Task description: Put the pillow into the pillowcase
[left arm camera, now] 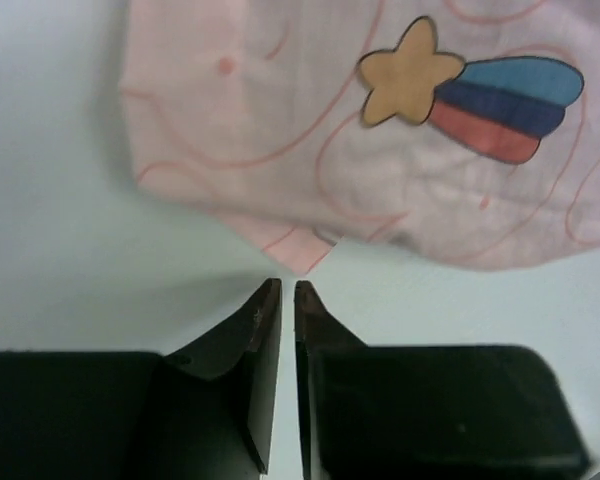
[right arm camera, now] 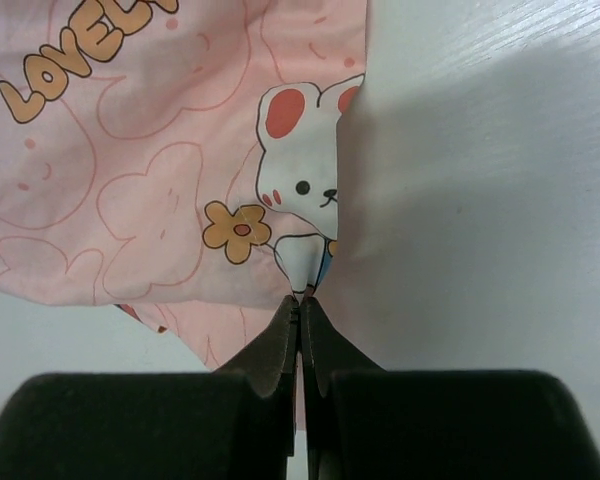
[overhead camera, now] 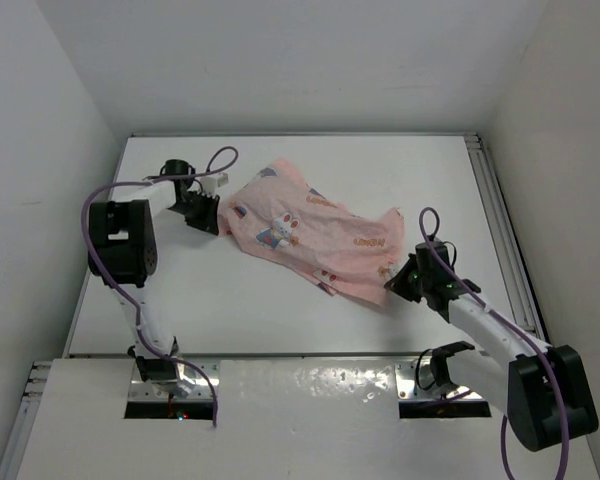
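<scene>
The pale-pink pillowcase [overhead camera: 305,230] with cartoon rabbits lies rumpled and slantwise across the middle of the table. The pillow is hidden from every view. My left gripper [overhead camera: 212,218] sits at the cloth's far-left end. In the left wrist view its jaws [left arm camera: 287,288] are shut with only a sliver between them, and a corner of the pillowcase [left arm camera: 380,150] lies just beyond the tips, not pinched. My right gripper [overhead camera: 392,283] is at the near-right end. In the right wrist view it [right arm camera: 300,302] is shut on a fold of the pillowcase [right arm camera: 130,180], just below a printed rabbit.
The white table [overhead camera: 280,310] is boxed in by white walls on the left, back and right. A metal rail [overhead camera: 500,220] runs along its right edge. Purple cables loop over both arms.
</scene>
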You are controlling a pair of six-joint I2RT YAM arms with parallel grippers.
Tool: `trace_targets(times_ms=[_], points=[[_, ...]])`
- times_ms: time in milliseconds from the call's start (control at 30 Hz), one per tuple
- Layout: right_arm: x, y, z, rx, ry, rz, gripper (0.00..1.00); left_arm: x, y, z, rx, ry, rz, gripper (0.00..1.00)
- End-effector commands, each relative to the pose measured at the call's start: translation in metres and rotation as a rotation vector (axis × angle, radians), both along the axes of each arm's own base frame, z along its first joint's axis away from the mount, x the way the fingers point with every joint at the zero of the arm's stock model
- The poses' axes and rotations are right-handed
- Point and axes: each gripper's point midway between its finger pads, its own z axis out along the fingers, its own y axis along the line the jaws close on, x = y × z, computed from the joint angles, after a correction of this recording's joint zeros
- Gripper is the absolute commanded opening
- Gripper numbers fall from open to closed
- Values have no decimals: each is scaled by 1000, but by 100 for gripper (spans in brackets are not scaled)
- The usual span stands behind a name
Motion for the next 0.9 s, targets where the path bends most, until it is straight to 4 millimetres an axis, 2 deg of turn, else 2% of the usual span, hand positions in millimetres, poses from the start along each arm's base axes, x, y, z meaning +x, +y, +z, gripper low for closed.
trace_targets(times_ms=[0, 67, 100, 133, 167, 200, 433, 533, 733, 767, 800, 833, 867], points=[[15, 1, 19, -4, -59, 14, 0, 11, 14, 43, 19, -143, -30, 12], [15, 0, 18, -3, -56, 15, 0, 12, 18, 48, 53, -184, -60, 42], [16, 0, 19, -5, -57, 16, 0, 14, 18, 55, 54, -220, -81, 62], [14, -1, 19, -9, -52, 19, 0, 10, 14, 54, 41, -235, -126, 74], [15, -1, 20, -12, -53, 20, 0, 10, 12, 57, 37, -260, -142, 94], [16, -2, 20, -18, -55, 16, 0, 11, 12, 52, 36, -279, -148, 99], [18, -8, 28, -35, -70, 1, 0, 27, 13, 15, 38, -203, -61, 98], [19, -10, 31, -46, -71, -3, 0, 31, 3, 10, 17, -204, -46, 91], [20, -11, 37, -50, -78, 0, 0, 43, -24, -4, -55, -206, -42, 86], [20, -15, 35, -67, -75, -15, 0, 47, -28, -2, -82, -209, -34, 84], [20, -16, 36, -70, -75, -19, 0, 46, -41, -5, -92, -198, -50, 80], [20, -17, 37, -69, -80, -23, 0, 45, -43, -12, -101, -164, -22, 66], [21, -19, 38, -75, -82, -29, 0, 50, -42, -11, -96, -157, -7, 58]])
